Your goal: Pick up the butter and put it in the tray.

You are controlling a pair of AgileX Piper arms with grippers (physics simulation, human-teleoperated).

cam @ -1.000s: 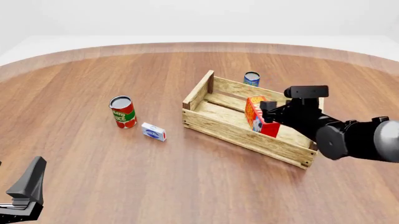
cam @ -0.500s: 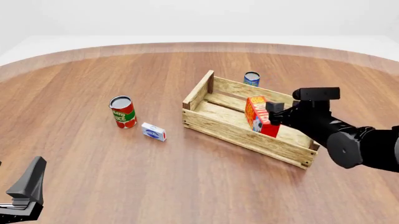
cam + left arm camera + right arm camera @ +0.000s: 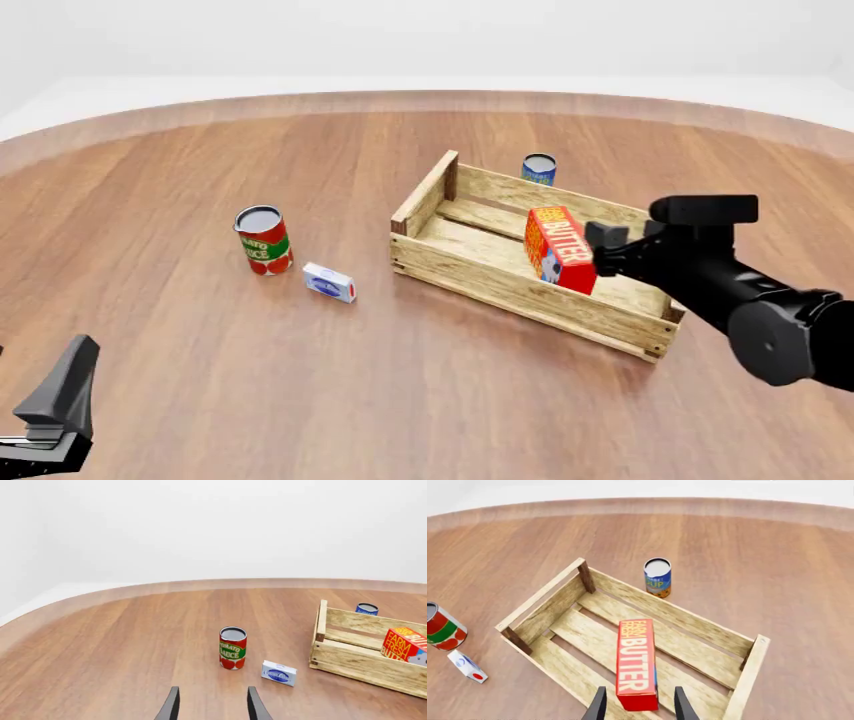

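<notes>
Two arms share my front view: the right gripper (image 3: 603, 246) hangs beside the butter (image 3: 557, 249), which stands on edge inside the tray (image 3: 530, 300); I cannot tell from here whether its fingers touch the carton. Behind the tray sits a blue can (image 3: 538, 169), and well to its left a red can (image 3: 263, 240) with a small box (image 3: 328, 282) just beside it. Part of the left arm shows at the lower left corner.

From my left wrist view, the left gripper (image 3: 212, 707) is spread and holds nothing, pointing toward the red can (image 3: 232, 648) and small box (image 3: 279, 673).

From my right wrist view, the right fingers (image 3: 598, 708) are spread, flanking the butter's (image 3: 636, 663) near end without pinching it; the carton lies along the tray's (image 3: 534, 600) slatted floor.
</notes>
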